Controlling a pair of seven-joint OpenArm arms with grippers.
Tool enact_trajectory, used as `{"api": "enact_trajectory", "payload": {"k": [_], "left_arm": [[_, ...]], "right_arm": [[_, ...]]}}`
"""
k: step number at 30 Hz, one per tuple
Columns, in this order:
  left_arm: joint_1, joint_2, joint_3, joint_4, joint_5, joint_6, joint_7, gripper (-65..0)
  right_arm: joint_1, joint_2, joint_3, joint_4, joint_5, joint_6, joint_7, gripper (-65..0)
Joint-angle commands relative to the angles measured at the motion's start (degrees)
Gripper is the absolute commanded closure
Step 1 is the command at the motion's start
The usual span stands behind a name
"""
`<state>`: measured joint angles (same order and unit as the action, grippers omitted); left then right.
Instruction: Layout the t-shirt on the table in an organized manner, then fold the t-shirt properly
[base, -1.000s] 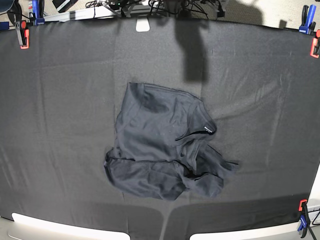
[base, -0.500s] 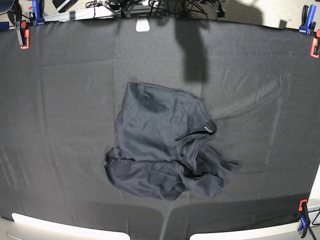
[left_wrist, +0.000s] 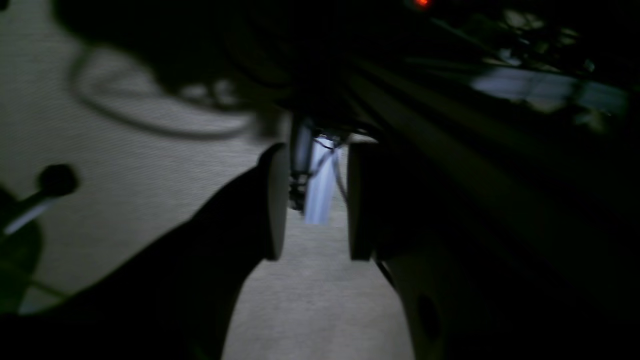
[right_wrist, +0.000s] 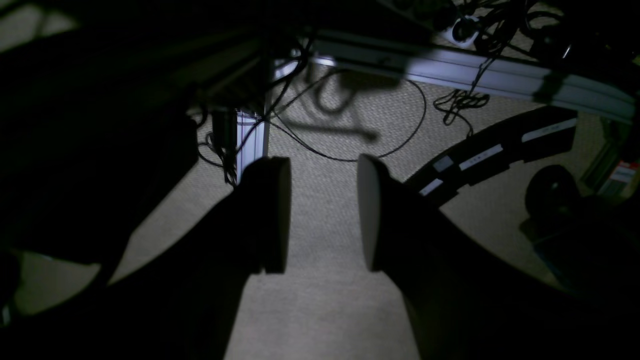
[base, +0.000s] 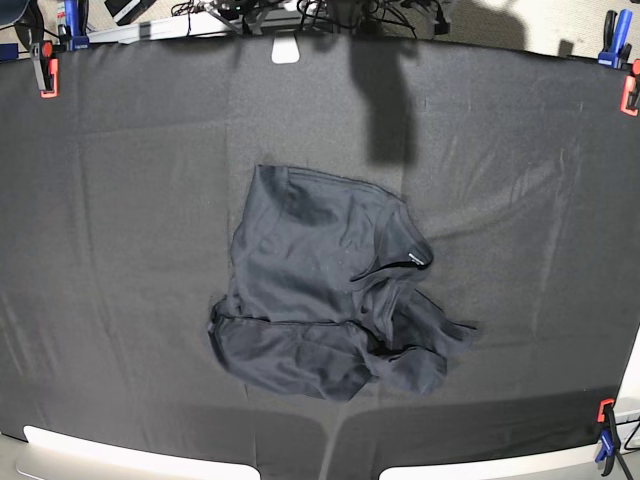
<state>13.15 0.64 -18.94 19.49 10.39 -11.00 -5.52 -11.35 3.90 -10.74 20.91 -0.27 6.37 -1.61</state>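
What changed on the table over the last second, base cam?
Nothing visibly changed. The t-shirt lies crumpled in the same spot on the table, same folds. Neither arm shows in the base view; the left gripper and right gripper hang open over carpet, holding nothing.

Red clamps (base: 46, 75) and blue clamps (base: 70, 22) sit at the far left corner, more at the far right (base: 612, 45) and near right (base: 604, 440). Beige carpet (right_wrist: 320, 300) under both wrist views. Tangled black cables (right_wrist: 350, 115) lie by an aluminium rail (right_wrist: 475, 75); a black caster wheel (right_wrist: 550, 192) stands nearby.
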Motion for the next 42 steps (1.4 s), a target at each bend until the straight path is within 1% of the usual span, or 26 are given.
{"api": "enact_trajectory", "payload": {"k": [1,3,6,10,12,14,15,17,21,23,26,29,31,33,36,40,42], "left_arm": [[2.23,0.17,0.48,2.23,-0.04,-1.25,-0.04,-18.5],[5.75,0.42,1.51,7.26,-1.90,-2.73,0.46,-18.5],[11.10,0.42,4.11,15.04,-5.42,-2.73,2.27,-18.5],[18.29,0.04,7.74,25.94,-5.55,-2.69,4.92,-18.5],[21.81,-0.22,9.09,31.71,-7.28,-2.67,7.37,-18.5],[25.03,-0.92,10.23,37.51,-11.85,-2.67,11.50,-18.5],[26.62,-1.57,10.54,40.44,-13.79,-2.71,13.49,-18.5],[29.73,-3.04,10.80,46.10,-16.26,-2.71,15.91,-18.5],[35.71,-7.06,10.73,57.18,-18.21,-2.64,16.63,-18.5],[38.53,-9.27,10.73,62.75,-18.21,-1.53,16.65,-18.5],[42.05,-12.46,10.71,70.82,-18.18,2.54,16.63,-18.5],[44.13,-15.50,10.62,77.72,-18.12,5.53,16.68,-18.5],[44.30,-17.20,10.62,81.57,-17.99,5.68,17.79,-18.5],[43.80,-18.32,10.62,85.24,-17.97,5.66,20.15,-18.5],[42.64,-18.93,10.62,90.20,-17.92,5.68,21.44,-18.5],[39.47,-18.93,10.62,95.01,-16.70,5.62,22.51,-18.5],[36.96,-18.93,10.64,95.80,-14.21,5.62,24.02,-18.5]], "right_arm": [[-1.40,0.76,0.04,1.27,-0.17,0.20,0.02,-21.9],[-4.17,1.77,0.04,4.26,0.72,0.57,-0.48,-21.9],[-8.98,3.58,0.04,10.32,3.61,0.98,-2.29,-21.8],[-16.46,6.97,0.04,20.96,7.06,1.20,-4.39,-21.8],[-20.59,9.18,0.04,27.15,9.77,1.73,-4.50,-21.8],[-24.96,11.82,0.04,34.01,12.50,3.74,-4.50,-21.8],[-27.36,13.33,0.04,37.75,14.01,4.46,-4.52,-21.8],[-32.35,16.59,0.07,45.66,16.90,4.70,-4.50,-21.8],[-41.75,23.17,0.07,61.83,19.93,4.70,-4.50,-21.8],[-45.64,26.03,0.09,69.59,20.00,4.72,-4.46,-21.8],[-49.77,29.16,1.46,80.02,20.02,4.74,-4.70,-21.8],[-51.56,29.77,4.90,88.65,20.13,4.76,-7.56,-21.8],[-51.34,29.77,7.48,93.31,21.51,4.74,-10.21,-21.8],[-51.19,29.77,10.58,97.46,23.98,4.74,-11.39,-21.9],[-50.69,29.75,15.21,103.01,26.64,4.76,-11.89,-21.9],[-46.38,29.75,18.64,109.09,28.22,4.79,-18.49,-21.9],[-42.93,29.73,18.64,111.14,28.20,4.76,-21.27,-21.9]]}}
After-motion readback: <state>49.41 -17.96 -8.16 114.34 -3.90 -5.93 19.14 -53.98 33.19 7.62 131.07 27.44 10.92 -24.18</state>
